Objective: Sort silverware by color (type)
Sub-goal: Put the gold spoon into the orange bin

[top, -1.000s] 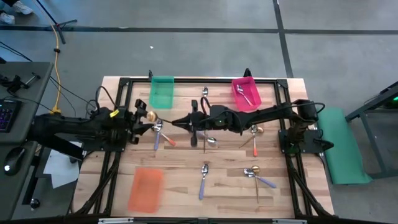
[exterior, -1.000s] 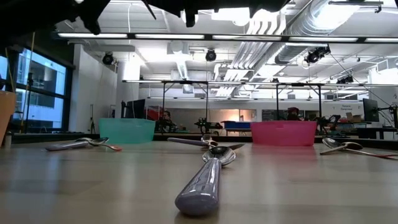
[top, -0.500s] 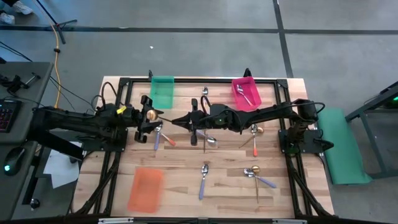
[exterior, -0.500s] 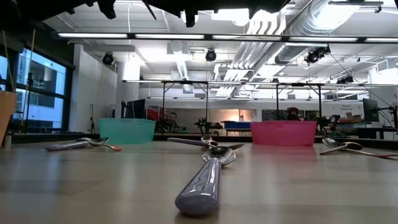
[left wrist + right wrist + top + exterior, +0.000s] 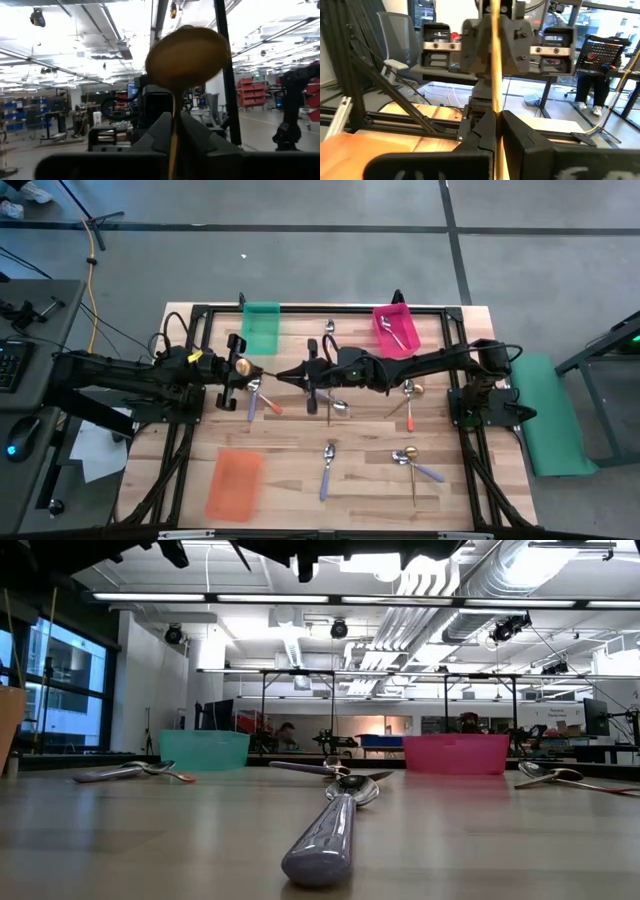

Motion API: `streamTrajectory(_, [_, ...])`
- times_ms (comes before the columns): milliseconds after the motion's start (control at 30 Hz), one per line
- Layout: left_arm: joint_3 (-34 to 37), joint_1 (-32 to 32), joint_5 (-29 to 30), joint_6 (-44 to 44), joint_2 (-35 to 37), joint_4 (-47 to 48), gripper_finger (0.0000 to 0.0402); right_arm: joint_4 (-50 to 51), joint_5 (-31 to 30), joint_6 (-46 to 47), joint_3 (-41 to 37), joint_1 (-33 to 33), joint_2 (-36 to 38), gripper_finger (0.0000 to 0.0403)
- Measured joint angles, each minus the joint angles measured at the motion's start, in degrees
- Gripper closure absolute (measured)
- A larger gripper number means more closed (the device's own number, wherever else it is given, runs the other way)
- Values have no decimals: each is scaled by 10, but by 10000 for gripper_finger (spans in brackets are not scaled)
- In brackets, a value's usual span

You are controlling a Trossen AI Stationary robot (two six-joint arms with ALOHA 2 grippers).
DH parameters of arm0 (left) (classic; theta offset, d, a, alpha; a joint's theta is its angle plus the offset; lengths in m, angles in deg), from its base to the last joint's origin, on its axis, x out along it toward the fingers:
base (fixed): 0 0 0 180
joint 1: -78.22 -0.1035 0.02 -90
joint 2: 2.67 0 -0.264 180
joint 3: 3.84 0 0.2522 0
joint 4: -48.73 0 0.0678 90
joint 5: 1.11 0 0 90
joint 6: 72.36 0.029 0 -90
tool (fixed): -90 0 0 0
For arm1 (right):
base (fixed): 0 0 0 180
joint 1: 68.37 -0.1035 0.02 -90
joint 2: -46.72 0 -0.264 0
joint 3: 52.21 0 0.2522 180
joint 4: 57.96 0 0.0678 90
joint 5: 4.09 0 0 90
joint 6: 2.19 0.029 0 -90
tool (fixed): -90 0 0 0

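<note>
A gold spoon is held above the surface between both arms: left gripper closed on the bowl end, right gripper pinched on the handle. Judged light, stiff, slippery; the thin handle is best gripped mid-length.

Robotics lab, exposed ceiling ducts, other robot rigs, red parts shelves, office chair

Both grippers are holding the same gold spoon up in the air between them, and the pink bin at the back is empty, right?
Not quite: the pink bin is not empty; the high view shows a spoon lying in it. The rest stands: the left gripper and right gripper both grip the gold spoon above the table.
</note>
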Motion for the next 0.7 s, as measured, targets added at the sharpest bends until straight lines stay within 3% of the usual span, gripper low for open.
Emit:
streamTrajectory(233, [1,0,-2,-18,0,3,396,14,-1,7,0,0,0,396])
streamTrajectory(400, [-3,0,-3,-27,6,24,398,48,-9,0,0,0,5,352])
streamTrajectory(567, [-62,0,0,-27,18,173,399,135,-9,-25,0,7,33,321])
streamTrajectory(700, [-115,6,-3,-31,18,293,400,181,-24,-41,0,15,42,339])
